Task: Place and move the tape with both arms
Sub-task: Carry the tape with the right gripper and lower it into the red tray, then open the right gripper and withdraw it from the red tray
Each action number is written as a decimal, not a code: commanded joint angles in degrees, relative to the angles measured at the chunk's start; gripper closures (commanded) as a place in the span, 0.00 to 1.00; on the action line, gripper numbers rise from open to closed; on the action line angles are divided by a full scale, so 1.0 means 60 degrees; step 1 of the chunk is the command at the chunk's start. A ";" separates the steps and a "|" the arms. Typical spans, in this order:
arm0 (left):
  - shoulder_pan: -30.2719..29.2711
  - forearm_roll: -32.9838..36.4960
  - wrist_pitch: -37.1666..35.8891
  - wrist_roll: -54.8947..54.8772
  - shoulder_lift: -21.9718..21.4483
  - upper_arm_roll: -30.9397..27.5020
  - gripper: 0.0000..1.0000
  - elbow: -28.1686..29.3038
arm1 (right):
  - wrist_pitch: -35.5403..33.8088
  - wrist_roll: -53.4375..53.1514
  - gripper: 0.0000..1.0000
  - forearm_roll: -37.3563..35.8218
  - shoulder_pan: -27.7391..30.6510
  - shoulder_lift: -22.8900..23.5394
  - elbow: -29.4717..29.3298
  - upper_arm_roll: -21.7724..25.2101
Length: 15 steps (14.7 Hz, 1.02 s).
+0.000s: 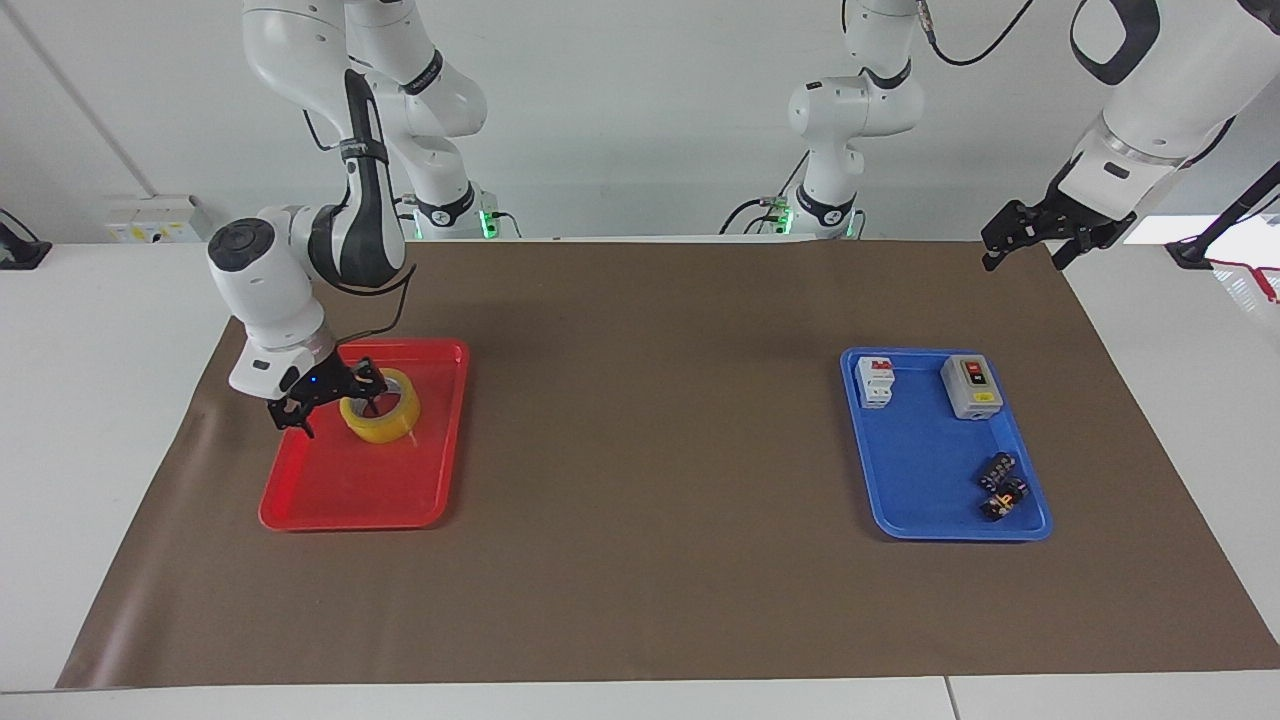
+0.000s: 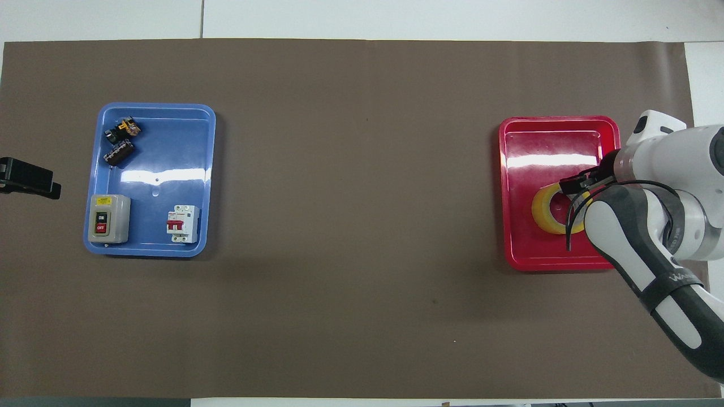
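Your right claw stands wide apart over the red tray, one finger above the hole of the yellow tape roll and the other outside its wall, gripping nothing, while the roll lies flat in the tray at the right arm's end of the bench. Judging by that, you are at the placing step with the roll set down, so next lift clear without snagging it. Your left claw waits, also spread wide, up past the blue tray holding the switch box, breaker and small black parts.
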State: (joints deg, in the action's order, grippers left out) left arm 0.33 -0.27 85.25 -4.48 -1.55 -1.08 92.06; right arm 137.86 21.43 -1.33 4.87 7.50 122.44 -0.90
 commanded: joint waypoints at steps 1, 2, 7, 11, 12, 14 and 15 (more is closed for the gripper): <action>0.0034 0.0132 0.0102 -0.0030 -0.0284 0.0005 0.00 0.0330 | -0.0387 -0.2449 0.00 -0.0362 -0.0357 -0.0326 -0.0294 -0.0040; 0.0034 0.0132 0.0103 -0.0030 -0.0284 0.0005 0.00 0.0330 | -0.0882 -0.2980 0.00 -0.0422 -0.0386 -0.0559 -0.0512 -0.0055; 0.0034 0.0132 0.0088 -0.0030 -0.0284 0.0005 0.00 0.0330 | -0.4924 -0.3936 0.00 -0.0379 -0.0401 -0.0956 -0.3117 -0.0172; 0.0034 0.0132 0.0088 -0.0030 -0.0284 0.0005 0.00 0.0330 | -0.6712 -0.4228 0.00 0.0219 -0.0255 -0.1440 -0.4114 -0.0070; 0.0034 0.0132 0.0102 -0.0030 -0.0284 0.0005 0.00 0.0330 | -0.7341 -0.4477 0.00 0.0323 -0.0255 -0.1426 -0.4611 -0.0069; 0.0034 0.0132 0.0103 -0.0030 -0.0299 0.0005 0.00 0.0330 | -0.8281 -0.5004 0.00 0.0339 -0.0197 -0.1411 -0.5389 -0.0040; 0.0034 0.0132 0.0088 -0.0030 -0.0299 0.0005 0.00 0.0330 | -0.8386 -0.5006 0.00 0.0325 -0.0124 -0.1426 -0.5508 -0.0026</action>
State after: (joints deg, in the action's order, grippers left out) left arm 0.33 -0.27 85.25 -4.48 -1.55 -1.08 92.07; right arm 90.36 -7.10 -0.48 2.80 -1.86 92.72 -0.84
